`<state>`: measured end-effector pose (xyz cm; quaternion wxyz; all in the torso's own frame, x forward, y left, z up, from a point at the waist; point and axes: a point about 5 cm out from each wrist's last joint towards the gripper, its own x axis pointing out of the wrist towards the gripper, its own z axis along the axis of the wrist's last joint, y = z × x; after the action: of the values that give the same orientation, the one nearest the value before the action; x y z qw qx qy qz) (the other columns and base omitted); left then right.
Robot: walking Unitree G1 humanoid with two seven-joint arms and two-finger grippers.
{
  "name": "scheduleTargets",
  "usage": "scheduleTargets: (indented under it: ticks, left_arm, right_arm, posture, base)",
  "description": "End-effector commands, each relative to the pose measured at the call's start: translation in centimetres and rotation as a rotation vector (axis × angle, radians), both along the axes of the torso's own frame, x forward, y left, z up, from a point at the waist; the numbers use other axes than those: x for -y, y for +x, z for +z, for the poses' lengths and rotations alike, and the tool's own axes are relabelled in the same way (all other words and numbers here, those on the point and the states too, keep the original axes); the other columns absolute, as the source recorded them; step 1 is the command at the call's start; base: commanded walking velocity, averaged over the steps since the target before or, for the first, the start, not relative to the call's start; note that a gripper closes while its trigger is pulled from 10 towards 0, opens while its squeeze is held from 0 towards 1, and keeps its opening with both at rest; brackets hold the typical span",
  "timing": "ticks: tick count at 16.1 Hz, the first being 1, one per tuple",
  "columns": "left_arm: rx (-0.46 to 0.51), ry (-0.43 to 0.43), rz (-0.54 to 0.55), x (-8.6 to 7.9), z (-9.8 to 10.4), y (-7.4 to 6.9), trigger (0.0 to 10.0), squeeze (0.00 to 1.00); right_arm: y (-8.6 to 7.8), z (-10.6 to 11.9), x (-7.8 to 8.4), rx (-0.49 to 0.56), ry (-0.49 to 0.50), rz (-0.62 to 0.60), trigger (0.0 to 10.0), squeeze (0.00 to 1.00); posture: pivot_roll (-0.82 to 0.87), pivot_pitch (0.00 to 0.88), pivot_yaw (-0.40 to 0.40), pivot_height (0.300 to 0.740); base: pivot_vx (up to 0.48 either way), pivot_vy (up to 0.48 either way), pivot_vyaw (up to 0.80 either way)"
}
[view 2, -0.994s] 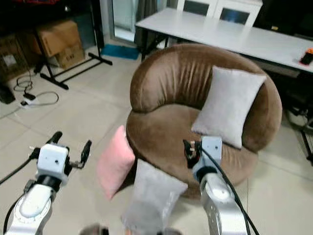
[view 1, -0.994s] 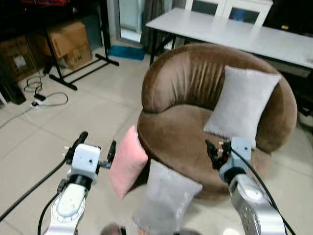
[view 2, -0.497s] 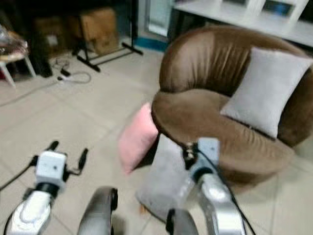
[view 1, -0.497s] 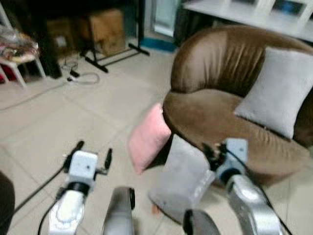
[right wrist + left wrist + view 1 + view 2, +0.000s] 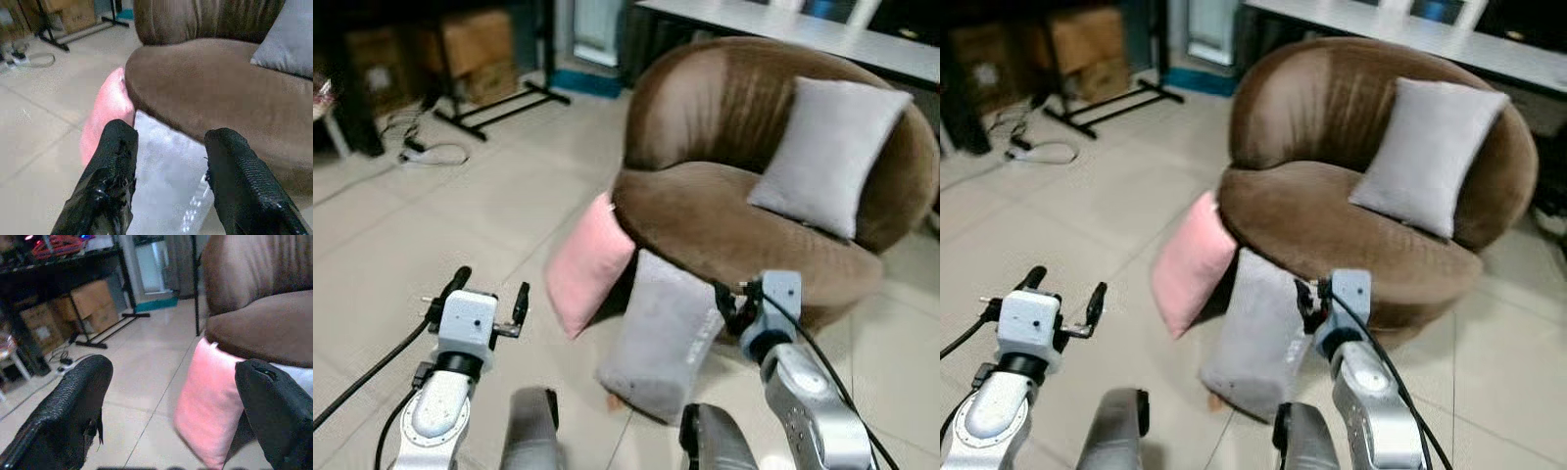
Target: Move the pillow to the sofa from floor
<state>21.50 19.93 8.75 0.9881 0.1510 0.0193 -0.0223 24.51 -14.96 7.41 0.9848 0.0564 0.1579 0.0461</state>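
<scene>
The left gripper (image 5: 478, 294) and right gripper (image 5: 168, 161) are both spread wide and hold nothing. The grey pillow (image 5: 664, 333) stands on the tiled floor (image 5: 460, 215), leaning against the brown sofa (image 5: 734, 225), just ahead of and below the right gripper; the pink pillow (image 5: 587, 262) leans ahead of the left gripper, toward its inner side. For a sound pickup, lower both grippers evenly and close on the chosen pillow's upper edge, clear of the sofa front.

Open tiles (image 5: 460, 215) left of pink pillow (image 5: 588, 262), grey pillow (image 5: 661, 333) against sofa (image 5: 724, 225), seat front bare
</scene>
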Motion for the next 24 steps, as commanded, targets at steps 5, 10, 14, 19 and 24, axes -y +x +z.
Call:
scheduleTargets:
  ticks: [5,10,14,19,24]
  left_arm:
    - [0.010,-0.011,-0.036,0.5,0.4,0.3,10.0,0.09]
    - [-0.001,0.012,-0.067,-0.1,0.7,0.6,10.0,0.09]
    - [-0.006,0.034,-0.090,0.0,0.9,0.9,10.0,0.08]
    - [-0.016,0.034,-0.105,-0.1,0.6,0.8,10.0,0.07]
    - [-0.019,0.028,-0.069,0.0,0.3,0.7,10.0,0.07]
  right_arm:
    - [0.3,0.2,0.4,0.014,-0.010,-0.018,10.0,0.00]
    - [0.0,-0.3,0.0,0.005,0.005,-0.040,10.0,0.00]
    - [0.0,-0.4,-0.1,0.011,0.001,-0.050,10.0,0.00]
    - [-0.2,-0.7,0.0,0.007,0.003,-0.073,10.0,0.00]
    - [0.1,-0.6,0.1,0.005,0.013,-0.056,10.0,0.00]
  posture:
    - [-0.01,0.000,-0.065,0.601]
    - [0.00,0.000,-0.018,0.601]
    - [0.00,0.000,0.012,0.601]
    - [0.00,0.000,0.026,0.568]
    - [0.00,0.000,-0.004,0.525]
  base:
    - [0.335,0.000,0.00]
    - [0.322,0.000,-0.46]
    - [0.146,0.000,0.00]
    - [0.000,0.000,0.00]
    - [0.000,0.000,0.00]
